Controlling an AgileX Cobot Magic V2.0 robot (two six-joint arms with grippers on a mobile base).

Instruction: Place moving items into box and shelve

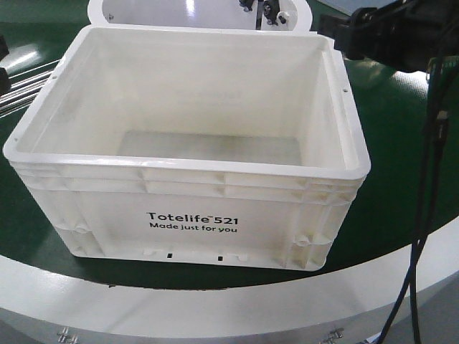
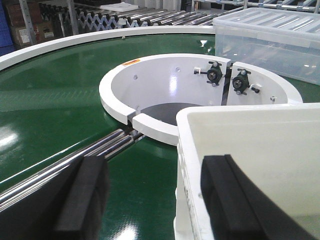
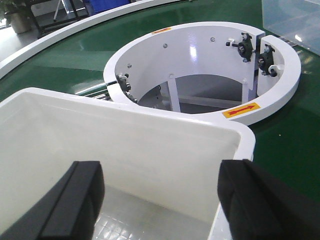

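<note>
The box [image 1: 190,218], a large white crate printed "Totelife 521", stands on the green belt with nothing showing inside it. The moving items are out of view in every frame. My left gripper [image 2: 155,172] is open and straddles the box's left wall [image 2: 187,165], with one pad over the belt and the other over the box's inside. My right gripper [image 3: 162,172] is open at the box's far right corner [image 3: 240,137], one pad above the box floor and the other at the rim. The right arm [image 1: 380,36] shows dark at that corner.
A white ring hub [image 2: 165,75] with black bearings rises just behind the box. Steel rollers [image 2: 75,155] run along the box's left side. A clear lidded bin [image 2: 275,40] stands at the back right. Black cables [image 1: 430,179] hang on the right, and the belt's white outer rim [image 1: 215,308] lies in front.
</note>
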